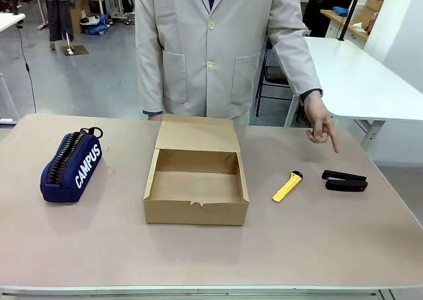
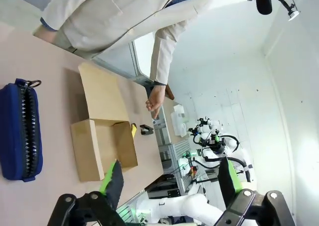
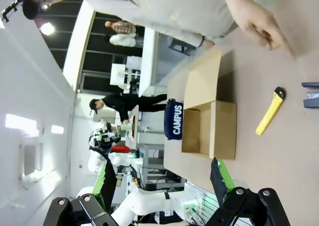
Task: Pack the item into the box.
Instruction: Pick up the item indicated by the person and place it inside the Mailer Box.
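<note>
The item (image 1: 344, 181) is a small black stapler lying on the table's right side, also seen in the left wrist view (image 2: 146, 130) and at the right wrist view's edge (image 3: 311, 94). A person's hand (image 1: 324, 128) points a finger down at it from just behind. The box (image 1: 195, 213) stands open at mid-table with its lid flap folded back toward the person. My left gripper (image 2: 169, 178) is open, high above the table's near side, with nothing between its fingers. My right gripper (image 3: 163, 178) is open too, also well away from the box (image 3: 224, 129).
A yellow utility knife (image 1: 287, 186) lies between the box and the item. A navy zipped "CAMPUS" pouch (image 1: 71, 166) rests on the table's left side. The person in a light coat stands at the far edge behind the box.
</note>
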`<state>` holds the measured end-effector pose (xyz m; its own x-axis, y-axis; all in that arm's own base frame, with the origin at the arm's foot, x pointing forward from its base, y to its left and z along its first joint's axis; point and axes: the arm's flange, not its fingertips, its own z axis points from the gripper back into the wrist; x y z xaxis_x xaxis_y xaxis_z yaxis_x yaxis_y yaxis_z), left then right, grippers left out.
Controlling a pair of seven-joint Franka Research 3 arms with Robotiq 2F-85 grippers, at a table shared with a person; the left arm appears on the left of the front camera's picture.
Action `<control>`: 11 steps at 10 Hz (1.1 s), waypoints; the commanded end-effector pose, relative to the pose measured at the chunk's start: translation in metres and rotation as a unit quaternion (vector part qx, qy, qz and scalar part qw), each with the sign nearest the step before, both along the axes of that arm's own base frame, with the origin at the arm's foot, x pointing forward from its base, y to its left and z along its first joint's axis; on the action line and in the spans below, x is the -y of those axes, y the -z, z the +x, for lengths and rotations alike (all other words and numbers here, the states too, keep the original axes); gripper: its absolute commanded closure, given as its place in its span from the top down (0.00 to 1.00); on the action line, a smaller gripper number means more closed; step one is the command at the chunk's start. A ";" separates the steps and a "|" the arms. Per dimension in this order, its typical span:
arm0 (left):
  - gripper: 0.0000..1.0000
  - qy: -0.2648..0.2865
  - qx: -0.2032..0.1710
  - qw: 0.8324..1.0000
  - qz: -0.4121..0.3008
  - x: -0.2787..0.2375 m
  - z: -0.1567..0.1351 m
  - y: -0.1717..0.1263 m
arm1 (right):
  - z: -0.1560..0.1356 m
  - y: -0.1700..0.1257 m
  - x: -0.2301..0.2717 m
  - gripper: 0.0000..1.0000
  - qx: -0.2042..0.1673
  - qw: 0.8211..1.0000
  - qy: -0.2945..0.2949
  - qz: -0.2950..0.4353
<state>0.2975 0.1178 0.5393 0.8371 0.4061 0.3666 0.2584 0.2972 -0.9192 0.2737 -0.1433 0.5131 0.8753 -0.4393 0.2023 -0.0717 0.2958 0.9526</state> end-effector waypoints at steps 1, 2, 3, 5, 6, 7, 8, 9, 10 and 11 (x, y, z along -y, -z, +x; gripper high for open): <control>1.00 -0.002 0.016 1.000 -0.002 -0.002 0.003 -0.001 | 0.003 -0.002 0.004 1.00 0.020 1.000 0.004 0.004; 1.00 -0.002 0.016 1.000 -0.002 -0.002 0.003 -0.001 | 0.003 -0.002 0.004 1.00 0.020 1.000 0.004 0.004; 1.00 -0.002 0.016 1.000 -0.002 -0.002 0.003 -0.001 | 0.003 -0.002 0.004 1.00 0.020 1.000 0.004 0.004; 1.00 -0.002 0.016 1.000 -0.002 -0.002 0.003 -0.001 | 0.003 -0.002 0.004 1.00 0.020 1.000 0.004 0.004; 1.00 -0.002 0.016 1.000 -0.002 -0.002 0.003 -0.001 | 0.003 -0.002 0.004 1.00 0.020 1.000 0.004 0.004; 1.00 -0.002 0.016 1.000 -0.002 -0.002 0.003 -0.001 | 0.003 -0.002 0.004 1.00 0.020 1.000 0.004 0.004; 1.00 -0.002 0.016 1.000 -0.002 -0.002 0.003 -0.001 | 0.003 -0.002 0.004 1.00 0.020 1.000 0.004 0.004; 1.00 -0.002 0.016 1.000 -0.002 -0.002 0.003 -0.001 | 0.003 -0.002 0.004 1.00 0.020 1.000 0.004 0.004; 1.00 -0.002 0.016 1.000 -0.002 -0.002 0.003 -0.001 | 0.003 -0.002 0.004 1.00 0.020 1.000 0.004 0.004; 1.00 -0.002 0.016 1.000 -0.002 -0.002 0.003 -0.001 | -0.001 0.000 0.004 1.00 0.002 1.000 0.005 0.000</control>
<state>0.2969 0.1198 0.5392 0.8328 0.4111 0.3707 0.2550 0.3095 -0.9161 0.2727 -0.1478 0.5126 0.8695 -0.4501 0.2036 -0.0693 0.2969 0.9524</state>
